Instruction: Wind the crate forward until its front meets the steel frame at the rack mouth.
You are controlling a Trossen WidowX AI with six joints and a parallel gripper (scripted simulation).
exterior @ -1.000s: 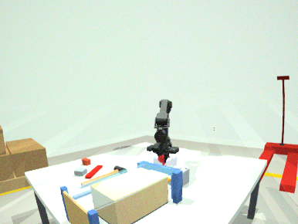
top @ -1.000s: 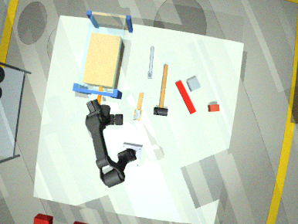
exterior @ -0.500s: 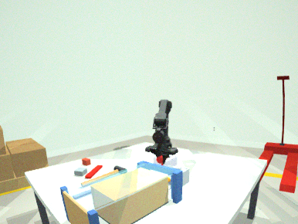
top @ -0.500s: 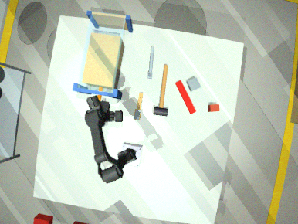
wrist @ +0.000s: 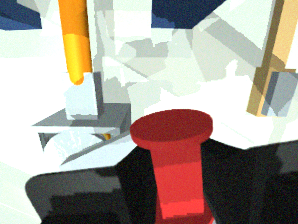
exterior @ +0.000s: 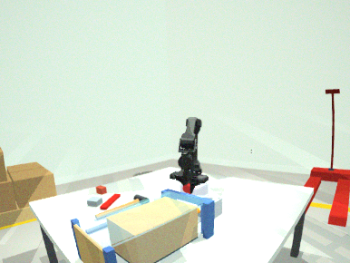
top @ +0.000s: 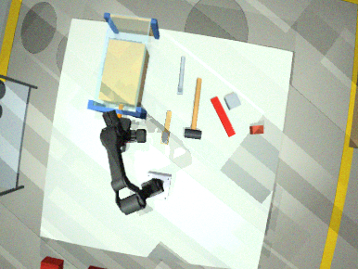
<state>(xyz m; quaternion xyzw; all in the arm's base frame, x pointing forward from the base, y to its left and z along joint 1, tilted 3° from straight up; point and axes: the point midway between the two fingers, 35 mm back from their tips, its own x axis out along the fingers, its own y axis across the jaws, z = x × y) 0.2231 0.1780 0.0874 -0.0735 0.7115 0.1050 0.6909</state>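
The tan crate [top: 122, 71] [exterior: 154, 218] sits flat inside the clear-panelled cubby, its front close behind the blue steel frame [top: 138, 112] [exterior: 208, 219] [wrist: 185, 12]; I cannot tell whether they touch. An orange strap [top: 121, 108] [wrist: 76, 45] runs from the crate to the winch [exterior: 218, 206] [wrist: 117, 117], which my arm mostly hides in the top view. My gripper [exterior: 187, 185] [wrist: 168, 136] is shut on the red knob of the winch handle [wrist: 171, 129]. The handle's grey bar reaches over the winch top; its key is hidden.
Right of the cubby lie a wooden-handled scraper [top: 168, 121] [wrist: 280, 45], a hammer [top: 197, 102], a grey rod [top: 181, 74], a red bar [top: 223, 116] [exterior: 110, 201], a grey block [top: 232, 100] [exterior: 94, 201] and a red block [top: 256, 129] [exterior: 101, 189].
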